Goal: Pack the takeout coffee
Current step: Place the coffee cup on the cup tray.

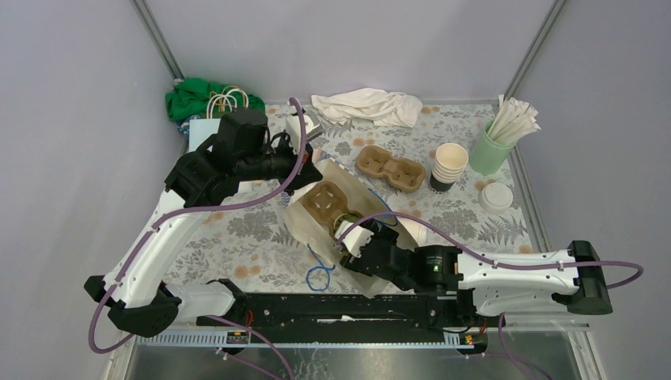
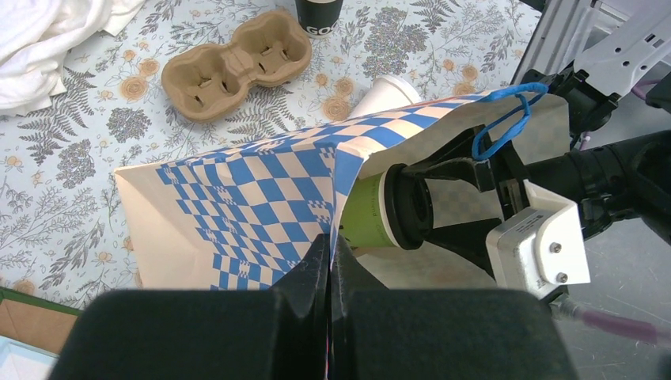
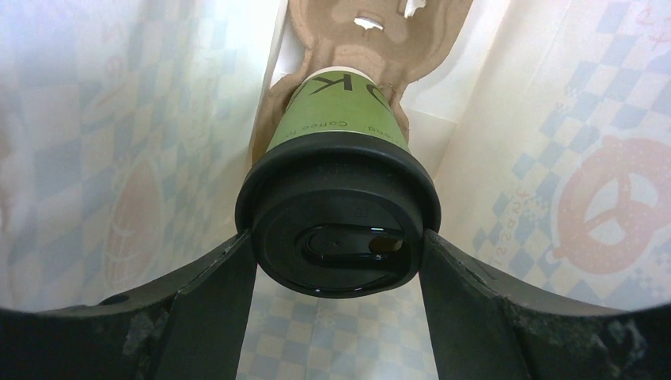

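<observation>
Cup (image 3: 336, 119) sits inside the bag (image 2: 237, 198), straight ahead of the right claw (image 3: 339, 237). Its long axis runs along the claw's reach: black lid (image 2: 407, 207) toward the fingers, base away at the near well of the carrier (image 3: 380, 32) deep in the bag. The right arm is plainly the nearer one. Its jaws press the lid rim from both sides, grasping the cup. How far the base is seated in the well cannot be told.

At the left, the left claw (image 2: 330, 245) is clenched on the bag's checked edge, holding the mouth up. The bag lies on its side, opening toward the right arm, with its blue handle (image 2: 502, 119) hanging near the right wrist. The bag walls run close on either side of the cup, so they are the likeliest thing to snag on the way out.

Further right on the table, well apart from the bag, lie a spare carrier (image 1: 389, 168), a stack of cups (image 1: 449, 165), white lids (image 1: 496, 196) and a straw tumbler (image 1: 490, 146).
</observation>
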Controlling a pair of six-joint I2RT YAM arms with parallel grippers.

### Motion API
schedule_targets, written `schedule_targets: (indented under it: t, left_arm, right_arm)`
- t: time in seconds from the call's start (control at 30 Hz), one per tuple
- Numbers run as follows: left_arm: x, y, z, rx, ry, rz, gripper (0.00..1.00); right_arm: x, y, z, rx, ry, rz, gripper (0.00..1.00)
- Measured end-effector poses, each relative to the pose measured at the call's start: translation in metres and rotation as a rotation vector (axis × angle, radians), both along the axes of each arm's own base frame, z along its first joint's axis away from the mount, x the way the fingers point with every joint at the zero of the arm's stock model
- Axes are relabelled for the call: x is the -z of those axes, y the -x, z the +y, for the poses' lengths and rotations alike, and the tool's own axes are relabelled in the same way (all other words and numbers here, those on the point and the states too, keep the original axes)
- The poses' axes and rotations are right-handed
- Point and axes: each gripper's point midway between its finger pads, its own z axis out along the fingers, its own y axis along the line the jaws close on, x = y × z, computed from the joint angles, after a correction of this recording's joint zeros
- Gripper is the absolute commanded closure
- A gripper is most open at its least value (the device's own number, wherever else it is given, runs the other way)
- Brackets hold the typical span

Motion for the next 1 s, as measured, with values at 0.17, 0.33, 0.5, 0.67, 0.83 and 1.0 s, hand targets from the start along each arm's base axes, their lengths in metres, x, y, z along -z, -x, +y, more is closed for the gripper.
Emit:
schedule_targets:
  t: [0.17, 0.33, 0.5, 0.67, 0.83, 1.0]
  left_arm:
    - [0.0, 0.0, 0.0, 0.002, -0.001, -0.003, 1.0]
    - [0.0, 0.0, 0.0, 0.005, -0.001, -0.002, 1.0]
    - [0.0, 0.001, -0.001, 0.01, 0.0, -0.004, 1.0]
    - [0.0, 0.001, 0.0, 0.014, -0.004, -0.009, 1.0]
    - [0.0, 0.001, 0.0, 0.021, -0.008, -0.014, 1.0]
    - [0.001, 0.004, -0.001, 0.037, -0.008, -0.012, 1.0]
  right_arm:
    - [-0.013, 0.002, -0.006, 0.008, -0.012, 0.013, 0.72]
    - [-0.03, 0.004, -0.007, 0.016, -0.041, 0.024, 0.72]
    - [-0.027, 0.008, -0.013, 0.016, -0.018, 0.04, 0.72]
    - [-0.02, 0.012, -0.021, 0.02, 0.031, 0.06, 0.72]
    - [-0.015, 0.014, -0.022, 0.02, 0.052, 0.075, 0.73]
    - [-0.011, 0.014, -0.02, 0.022, 0.054, 0.074, 0.73]
